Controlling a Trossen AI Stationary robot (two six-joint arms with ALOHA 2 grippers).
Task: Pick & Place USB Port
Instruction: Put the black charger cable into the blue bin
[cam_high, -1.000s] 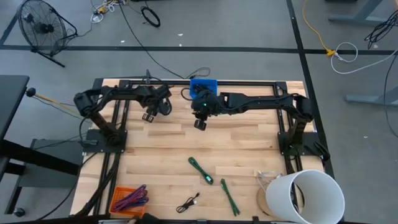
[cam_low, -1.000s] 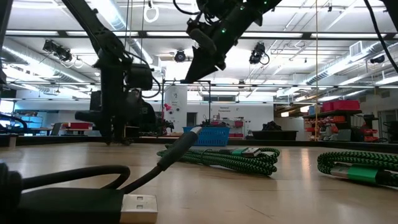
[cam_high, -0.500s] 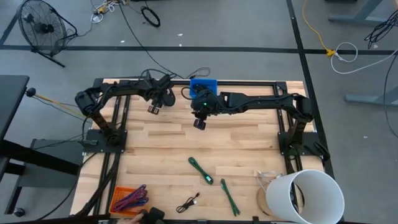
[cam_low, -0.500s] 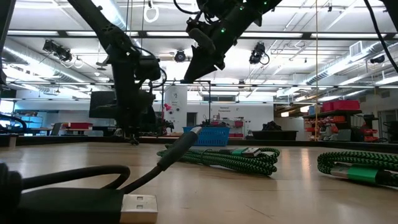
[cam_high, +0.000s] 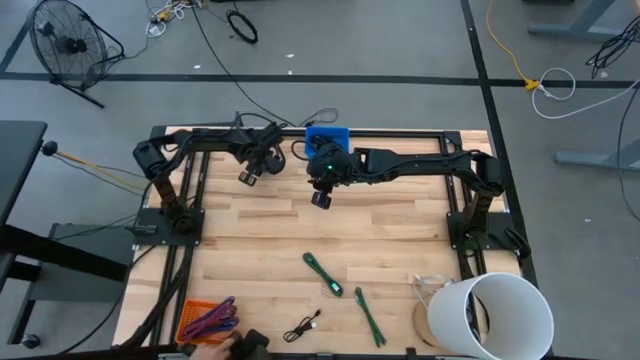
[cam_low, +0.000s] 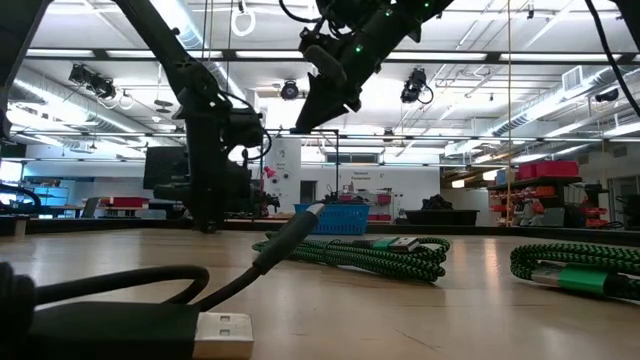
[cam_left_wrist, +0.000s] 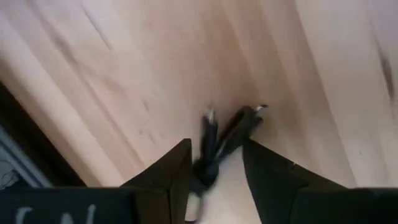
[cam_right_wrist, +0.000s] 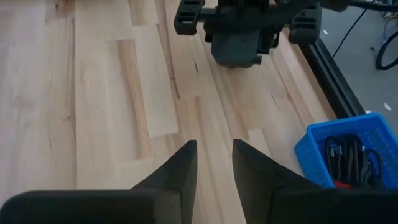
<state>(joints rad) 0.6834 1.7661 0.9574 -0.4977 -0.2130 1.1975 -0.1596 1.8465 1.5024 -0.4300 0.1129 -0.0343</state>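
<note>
I have a black cable (cam_left_wrist: 221, 146) between the open fingers of my left tool (cam_left_wrist: 214, 180), near the blue basket (cam_high: 325, 137). My right tool (cam_right_wrist: 214, 163), released, is waiting beside it. I should go slowly.

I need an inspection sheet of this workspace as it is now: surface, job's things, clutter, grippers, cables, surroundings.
Surface: wooden table, light planks, bare in the middle.
Job's things: blue basket at the far edge, dark cables inside; black cable between the left gripper's fingers.
Clutter: orange tray with purple cables at the near-left corner; white bucket at the near-right corner.
Grippers: left gripper near the far edge, open around the black cable; right gripper raised beside the blue basket, open, holding nothing.
Cables: two green cables and a black USB cable near the front edge.
Surroundings: fan on the floor, loose floor cables; a hand at the front edge.
</note>
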